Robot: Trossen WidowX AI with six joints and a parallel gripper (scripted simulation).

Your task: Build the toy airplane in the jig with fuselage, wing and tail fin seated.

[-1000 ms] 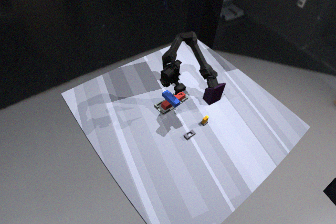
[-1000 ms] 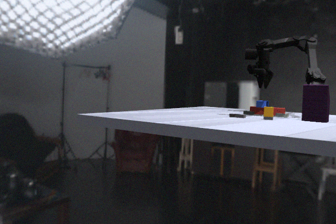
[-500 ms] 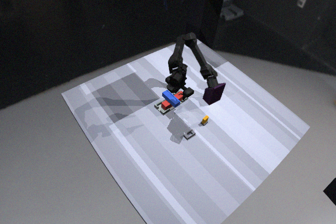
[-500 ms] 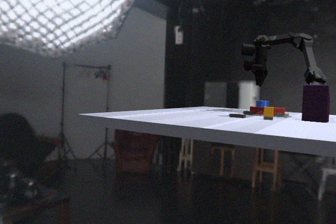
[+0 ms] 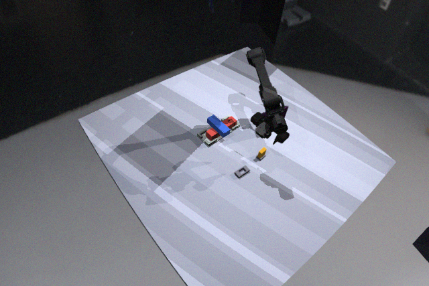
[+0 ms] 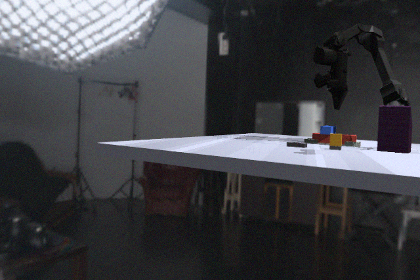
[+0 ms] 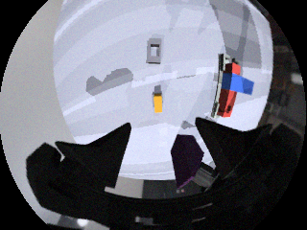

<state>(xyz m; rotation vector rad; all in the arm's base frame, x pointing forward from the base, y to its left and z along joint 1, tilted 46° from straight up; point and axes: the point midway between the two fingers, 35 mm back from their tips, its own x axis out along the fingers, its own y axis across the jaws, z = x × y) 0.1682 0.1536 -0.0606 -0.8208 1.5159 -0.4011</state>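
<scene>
The red fuselage [image 5: 211, 134] [image 6: 349, 138] [image 7: 224, 103] lies in the pale grey-green jig [image 5: 209, 144] [image 7: 221, 62] and looks flat. The blue wing [image 5: 218, 125] [image 6: 327, 130] [image 7: 238, 83] lies across its top; its tab is hidden. The socket near the fuselage's tail shows empty. The yellow tail fin [image 5: 262, 153] [image 6: 335, 140] [image 7: 158, 103] stands upright in a small grey holder [image 6: 335, 148] [image 7: 157, 89], apart from the jig. My gripper [image 5: 270, 138] [image 7: 163, 123] is open and empty, high above the table on the tail fin's side of the jig.
An empty grey rectangular holder [image 5: 236, 173] [image 6: 296, 144] [image 7: 153, 61] lies on the table beside the tail fin. A dark purple block [image 6: 394, 129] [image 7: 186, 158] stands at the arm's base. The table [image 5: 221, 213] has striped light and shadow over it.
</scene>
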